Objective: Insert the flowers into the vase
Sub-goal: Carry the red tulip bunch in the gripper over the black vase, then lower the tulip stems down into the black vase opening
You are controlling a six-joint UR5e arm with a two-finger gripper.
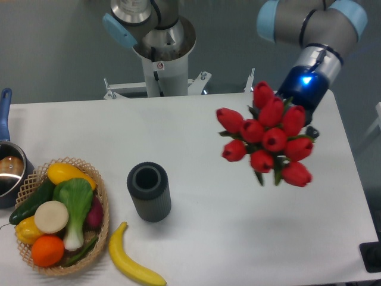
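The flowers (266,138) hang in the air above the right half of the table (196,125), buds facing the camera, so their stems must be held by the gripper (292,116) behind them, though its fingers are hidden and I cannot tell how they stand. The vase (149,191) stands upright well to the left, mouth open and unobstructed, beside the basket (100,223) and banana (132,263), ready to receive the stems.

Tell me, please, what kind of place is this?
Probably a robotics lab set up as a mock kitchen or home table. A robot arm holds tulips over a white table with a vase, a basket of what looks like toy produce, and a pot.
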